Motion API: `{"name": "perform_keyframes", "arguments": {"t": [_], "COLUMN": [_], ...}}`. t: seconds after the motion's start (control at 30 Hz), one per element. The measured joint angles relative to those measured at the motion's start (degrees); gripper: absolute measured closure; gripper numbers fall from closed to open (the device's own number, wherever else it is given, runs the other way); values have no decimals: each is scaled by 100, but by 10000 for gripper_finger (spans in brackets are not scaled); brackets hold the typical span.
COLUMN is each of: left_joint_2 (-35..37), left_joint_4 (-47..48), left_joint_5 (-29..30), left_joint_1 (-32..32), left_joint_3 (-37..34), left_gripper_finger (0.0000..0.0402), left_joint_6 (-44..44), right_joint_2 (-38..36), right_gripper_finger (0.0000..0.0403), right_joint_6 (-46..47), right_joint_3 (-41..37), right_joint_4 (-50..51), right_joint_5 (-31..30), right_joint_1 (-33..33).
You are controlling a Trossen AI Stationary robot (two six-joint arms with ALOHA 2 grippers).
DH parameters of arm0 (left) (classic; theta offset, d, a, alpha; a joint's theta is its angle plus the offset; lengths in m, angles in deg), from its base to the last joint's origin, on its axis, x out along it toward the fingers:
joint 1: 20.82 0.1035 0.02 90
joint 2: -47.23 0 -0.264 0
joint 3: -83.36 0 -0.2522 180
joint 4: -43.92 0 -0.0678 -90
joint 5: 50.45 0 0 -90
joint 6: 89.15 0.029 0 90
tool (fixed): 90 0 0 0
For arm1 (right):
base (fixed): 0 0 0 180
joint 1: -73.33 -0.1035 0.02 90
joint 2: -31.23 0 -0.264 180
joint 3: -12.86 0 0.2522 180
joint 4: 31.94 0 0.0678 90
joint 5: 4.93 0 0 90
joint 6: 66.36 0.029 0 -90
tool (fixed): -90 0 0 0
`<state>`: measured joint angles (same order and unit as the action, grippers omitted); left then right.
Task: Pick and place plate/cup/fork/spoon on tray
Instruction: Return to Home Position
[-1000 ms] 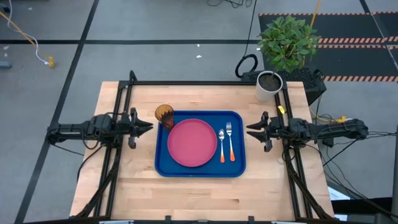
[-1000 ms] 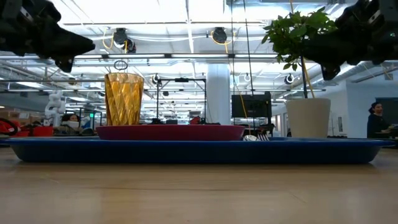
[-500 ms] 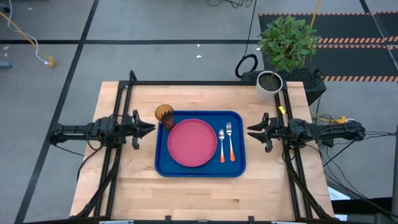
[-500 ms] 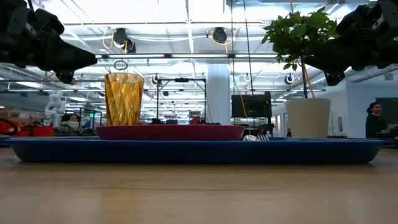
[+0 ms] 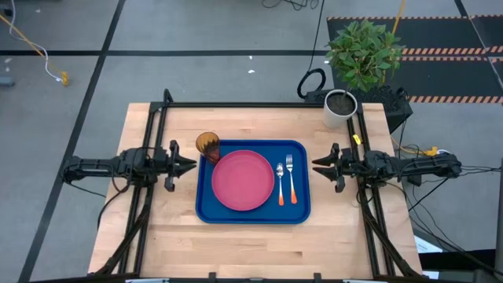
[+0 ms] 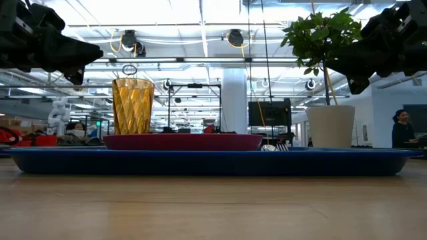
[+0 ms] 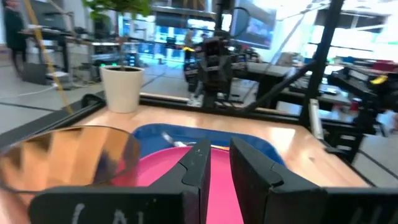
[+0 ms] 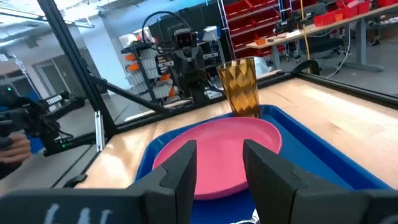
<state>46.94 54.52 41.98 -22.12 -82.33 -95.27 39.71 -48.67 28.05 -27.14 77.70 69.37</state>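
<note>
The blue tray [image 5: 251, 216] lies mid-table. The pink-red plate [image 5: 242, 181] lies flat on it. The spoon [image 5: 280, 183] and the fork [image 5: 291, 179] lie side by side on the tray, right of the plate, orange handles toward the near edge. The amber cup [image 5: 207, 145] stands upright at the tray's far left corner [image 8: 242, 87]. My left gripper [image 5: 194, 164] hovers left of the tray, slightly open and empty, pointing at it. My right gripper [image 5: 313, 163] hovers right of the tray, open and empty.
A white pot with a green plant [image 5: 339, 108] stands at the table's far right corner. A black frame rail [image 5: 259, 104] runs along the far edge, with more rails down both sides. Bare wood [image 5: 251, 248] lies near the front edge. A person [image 6: 403, 130] stands in the room beyond.
My left gripper has edged a little toward the tray. The tableware and the tray have kept still.
</note>
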Motion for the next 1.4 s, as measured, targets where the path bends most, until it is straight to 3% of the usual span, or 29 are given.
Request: {"name": "perform_keyframes", "arguments": {"t": [0.43, 1.4], "left_joint_2": [-46, -46], "left_joint_4": [240, 248], "left_joint_5": [-286, -281], "left_joint_1": [0, 0], "left_joint_3": [7, 7], "left_gripper_finger": [339, 339], "left_joint_6": [171, 136], "right_joint_2": [8, 8], "right_gripper_finger": [277, 277], "right_joint_6": [-186, -188], "right_joint_3": [-40, -56], "right_joint_4": [35, 23], "right_joint_5": [0, 0], "right_joint_1": [0, 0]}}
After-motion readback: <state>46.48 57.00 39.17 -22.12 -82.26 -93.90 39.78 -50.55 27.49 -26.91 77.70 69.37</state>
